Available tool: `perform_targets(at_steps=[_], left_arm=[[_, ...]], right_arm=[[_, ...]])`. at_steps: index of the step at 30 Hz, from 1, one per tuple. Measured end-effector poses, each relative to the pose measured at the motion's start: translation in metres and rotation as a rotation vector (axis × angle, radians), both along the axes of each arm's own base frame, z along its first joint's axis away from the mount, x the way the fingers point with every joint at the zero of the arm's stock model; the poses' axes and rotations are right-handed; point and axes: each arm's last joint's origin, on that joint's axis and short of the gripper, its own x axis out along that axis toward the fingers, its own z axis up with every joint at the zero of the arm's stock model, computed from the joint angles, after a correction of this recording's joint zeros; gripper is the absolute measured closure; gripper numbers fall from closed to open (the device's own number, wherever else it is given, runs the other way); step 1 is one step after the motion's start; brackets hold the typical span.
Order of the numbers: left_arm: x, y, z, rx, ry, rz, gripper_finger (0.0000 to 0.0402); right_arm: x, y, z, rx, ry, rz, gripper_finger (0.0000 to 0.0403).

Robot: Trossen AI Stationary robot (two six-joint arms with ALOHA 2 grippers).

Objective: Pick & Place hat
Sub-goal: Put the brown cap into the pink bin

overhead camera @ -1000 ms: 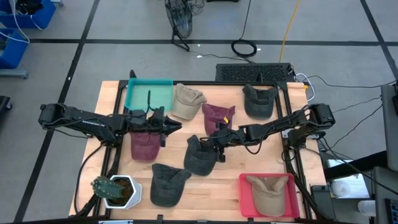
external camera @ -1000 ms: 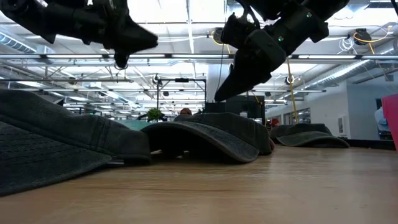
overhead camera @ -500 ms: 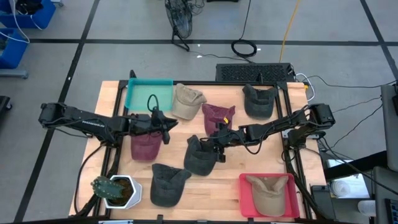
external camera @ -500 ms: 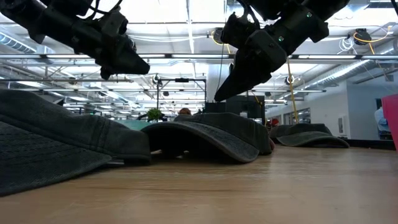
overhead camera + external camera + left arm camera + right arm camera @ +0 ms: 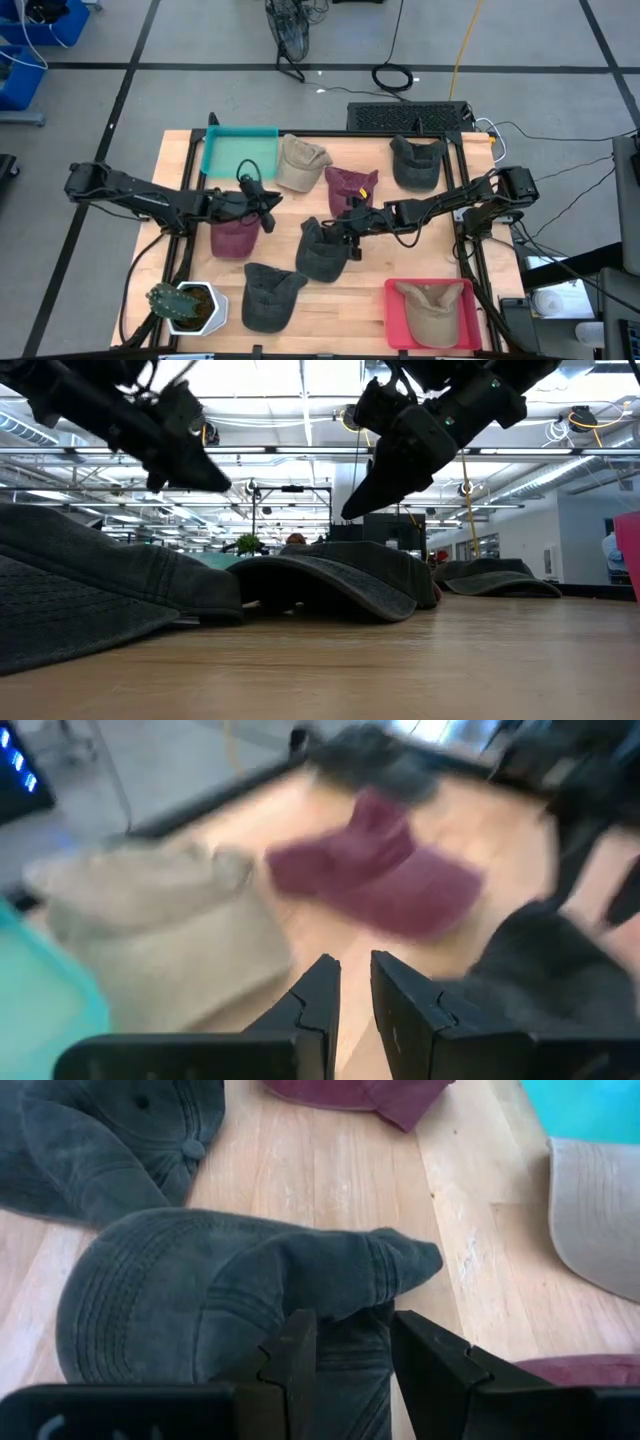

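Right gripper sits at centre frame in the high view, jaws parted over the dark grey hat, not clenched on it. Left gripper, centre-left above the maroon hat, jaws nearly together and empty; its wrist view is badly blurred.

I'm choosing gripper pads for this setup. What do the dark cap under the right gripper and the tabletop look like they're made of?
The dark cap looks like washed cotton twill, matte and soft: rows of stitching show on its brim and the crown folds limply. The tabletop appears to be light wood planking with a smooth, low-sheen finish: grain lines and board seams run along it. Both are judged by look only.
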Motion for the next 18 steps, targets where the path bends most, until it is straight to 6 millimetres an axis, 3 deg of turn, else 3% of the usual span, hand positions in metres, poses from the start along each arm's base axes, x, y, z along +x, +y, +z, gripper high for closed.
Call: perform_targets(at_steps=[4, 14, 18], left_arm=[[0.009, 0.002, -0.017, 0.008, 0.07, 0.011, 0.0337], [0.029, 0.001, -0.061, 0.233, 0.281, -0.032, 0.0336], [0.04, -0.002, -0.069, 0.34, 0.33, -0.05, 0.0321]], right_arm=[[0.0, 0.0, 0.0, 0.001, -0.006, 0.0, 0.0282], [-0.001, -0.001, 0.002, -0.001, -0.006, 0.001, 0.0282], [-0.004, -0.001, 0.01, -0.004, -0.018, 0.005, 0.0282]])
